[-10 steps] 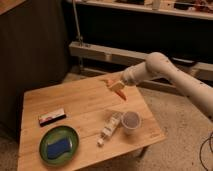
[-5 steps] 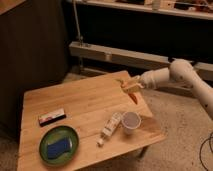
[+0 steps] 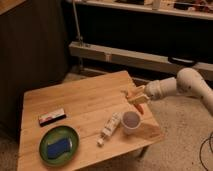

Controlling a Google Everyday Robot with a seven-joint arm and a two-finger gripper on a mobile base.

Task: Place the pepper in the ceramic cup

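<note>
Tool [image 3: 136, 98] hangs at the table's [image 3: 90, 100] right edge, clamped on the pepper [image 3: 140, 106], which dangles tip-down just above and beside the ceramic cup [image 3: 131, 121]. Held high, presumably to clear the rim. Cup upright, next to bottle [image 3: 110, 128].

The scene is dim and warm-toned, soft and blurred throughout. Light falls from above onto the wooden table [image 3: 90, 107], leaving the wall behind the gripper [image 3: 136, 97] nearly black. The gripper, above the ceramic cup [image 3: 131, 121], smears into the pepper [image 3: 140, 107]. Faint shadows lie beside the cup below it.
</note>
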